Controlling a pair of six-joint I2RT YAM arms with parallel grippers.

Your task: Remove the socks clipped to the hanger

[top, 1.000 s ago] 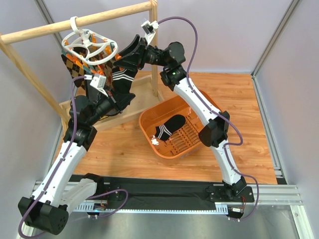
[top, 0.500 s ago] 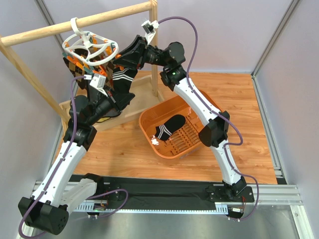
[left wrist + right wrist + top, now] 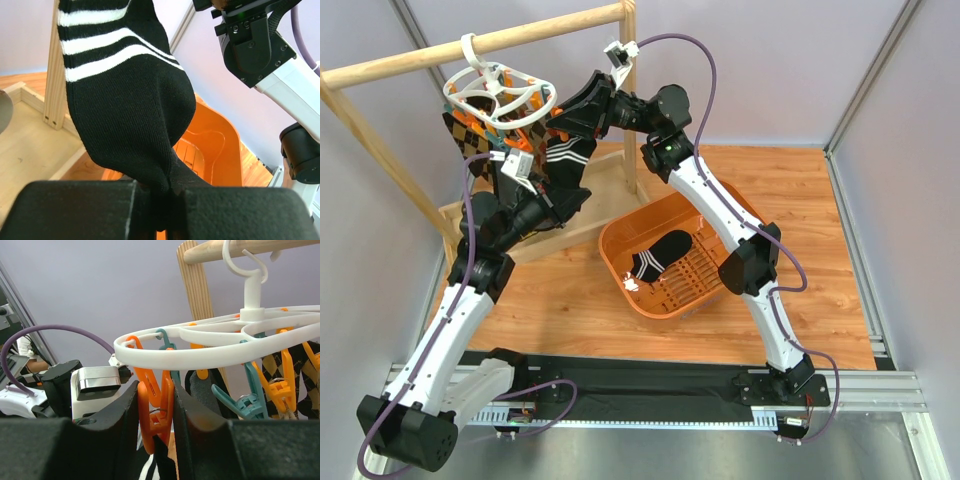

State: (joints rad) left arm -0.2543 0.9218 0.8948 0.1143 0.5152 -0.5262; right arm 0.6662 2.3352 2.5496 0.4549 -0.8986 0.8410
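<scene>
The white oval hanger [image 3: 500, 95] hangs by its hook from the wooden rail [image 3: 520, 40]. It also shows in the right wrist view [image 3: 200, 352]. My right gripper [image 3: 156, 412] is shut on an orange clip [image 3: 152, 405] at the ring's near edge, one jaw on each side of it. That clip holds the top of a black sock with white stripes [image 3: 563, 160]. My left gripper [image 3: 160, 200] is shut on that sock's lower end [image 3: 125, 100], below the hanger. Argyle socks [image 3: 465, 130] hang on the ring's far side.
An orange basket [image 3: 610, 240] stands on the wooden table right of the rail frame, with one black sock [image 3: 660, 255] lying in it. The rail's upright post [image 3: 630, 100] and base board [image 3: 480, 215] are close behind both grippers. Grey-blue clips [image 3: 240, 400] hang beside the orange one.
The hanger ring has stayed in place on the rail. Both grippers keep their holds in about the same places.
</scene>
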